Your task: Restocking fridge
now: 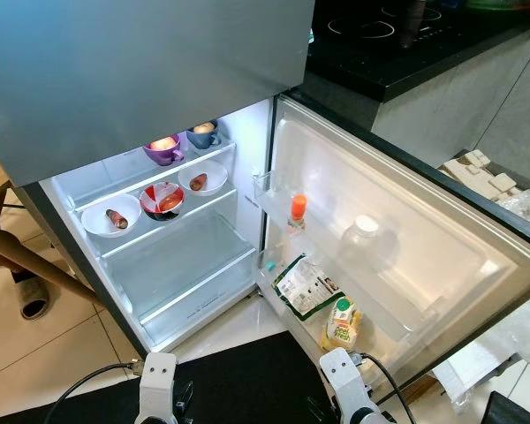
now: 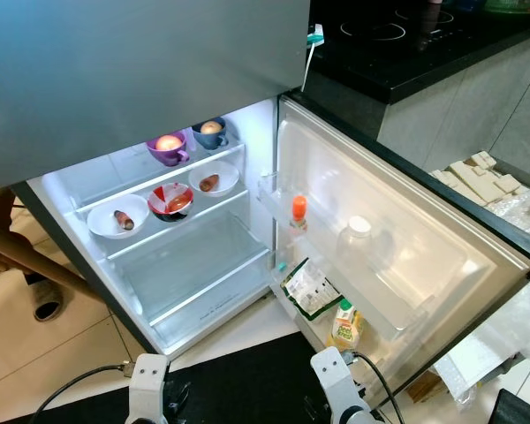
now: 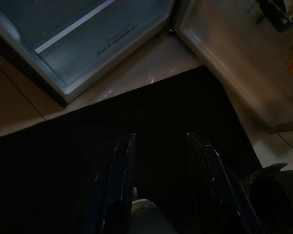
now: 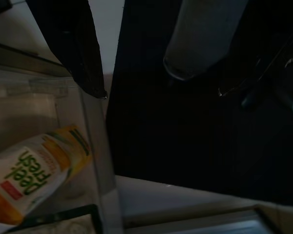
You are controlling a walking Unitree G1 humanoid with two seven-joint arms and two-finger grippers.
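The fridge [image 1: 185,265] is seen open ahead, its door [image 1: 397,238] swung to the right. The juice carton [image 1: 340,325] is kept upright in the door shelf, nearest the right pincer, whose state cannot be told. The left pincer [image 3: 158,141] is held open and empty over the dark mat [image 3: 88,161].

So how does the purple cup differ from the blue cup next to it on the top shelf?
The purple cup is wider and sits nearer the shelf's front; the blue cup is smaller and further back, towards the hinge side. The purple cup's contents look pinkish, the blue cup's paler. Both stand upright, each holding one round item.
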